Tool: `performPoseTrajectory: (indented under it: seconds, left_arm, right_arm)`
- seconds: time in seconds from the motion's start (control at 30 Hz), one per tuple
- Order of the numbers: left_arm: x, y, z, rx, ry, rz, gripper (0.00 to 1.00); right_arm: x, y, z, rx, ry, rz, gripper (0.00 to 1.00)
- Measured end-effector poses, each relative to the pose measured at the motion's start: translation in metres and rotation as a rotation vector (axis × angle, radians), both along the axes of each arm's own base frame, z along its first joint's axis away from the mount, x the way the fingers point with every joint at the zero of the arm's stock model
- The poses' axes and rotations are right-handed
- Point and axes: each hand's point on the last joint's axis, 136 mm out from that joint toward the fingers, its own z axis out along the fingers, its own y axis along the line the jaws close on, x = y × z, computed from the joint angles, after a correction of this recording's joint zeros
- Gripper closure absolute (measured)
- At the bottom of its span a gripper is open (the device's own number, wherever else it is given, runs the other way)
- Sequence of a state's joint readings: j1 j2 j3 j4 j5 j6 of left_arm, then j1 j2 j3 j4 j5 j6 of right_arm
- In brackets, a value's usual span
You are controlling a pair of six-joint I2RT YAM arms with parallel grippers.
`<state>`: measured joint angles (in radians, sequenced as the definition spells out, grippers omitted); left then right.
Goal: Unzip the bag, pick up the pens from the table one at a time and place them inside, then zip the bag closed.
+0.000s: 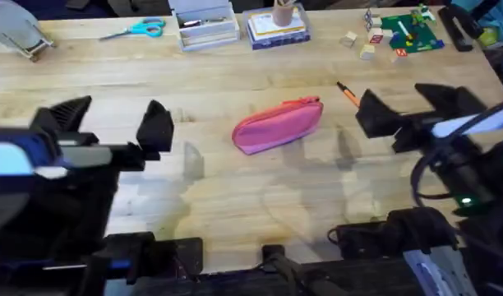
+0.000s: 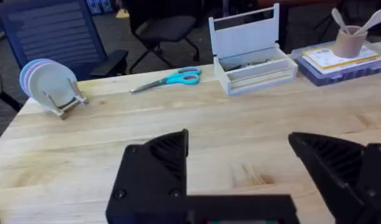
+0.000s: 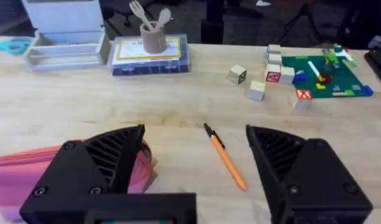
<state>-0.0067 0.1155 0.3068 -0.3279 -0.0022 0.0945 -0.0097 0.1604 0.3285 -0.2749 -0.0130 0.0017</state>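
On the wooden worktop point(image 1: 235, 90) the pink bag point(image 1: 278, 125) lies centred, zipped. Both grippers, left gripper point(image 1: 120, 123) and right gripper point(image 1: 403, 105), hover spread. The orange pen point(image 3: 225, 155) could roll if nudged.

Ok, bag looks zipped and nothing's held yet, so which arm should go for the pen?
Right, probably. The right pincer hangs open beside the pen, which lies between its fingers in the right wrist view. The left pincer is open too, but across the bag from it.
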Motion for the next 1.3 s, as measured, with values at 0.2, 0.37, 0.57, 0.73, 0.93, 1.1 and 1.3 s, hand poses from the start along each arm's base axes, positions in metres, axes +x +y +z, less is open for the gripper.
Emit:
performPoseTrajectory:
  seconds: [0.2,0.37,0.57,0.73,0.93,1.1,1.3]
  left_arm:
    - [0.010,0.000,0.026,0.005,0.083,0.001,0.007]
    - [0.026,-0.002,0.045,0.023,0.156,-0.014,0.007]
    - [0.043,-0.025,0.057,0.131,0.251,-0.187,0.008]
    - [0.043,-0.054,0.044,0.227,0.355,-0.417,0.007]
    - [0.031,-0.094,0.022,0.284,0.381,-0.750,0.007]
    - [0.027,-0.118,0.016,0.307,0.327,-0.956,0.007]
    - [0.023,-0.139,0.000,0.286,0.313,-1.141,0.007]
  right_arm:
    - [0.006,0.001,0.027,0.005,0.091,0.007,0.005]
    - [0.015,0.002,0.041,0.007,0.157,0.009,0.005]
    - [0.027,0.001,0.055,0.007,0.182,0.009,0.005]
    - [0.028,0.001,0.053,0.007,0.195,0.009,0.005]
    - [0.028,0.001,0.053,0.007,0.195,0.009,0.005]
    - [0.028,0.001,0.053,0.007,0.194,0.009,0.004]
    - [0.028,0.001,0.053,0.007,0.194,0.009,0.005]
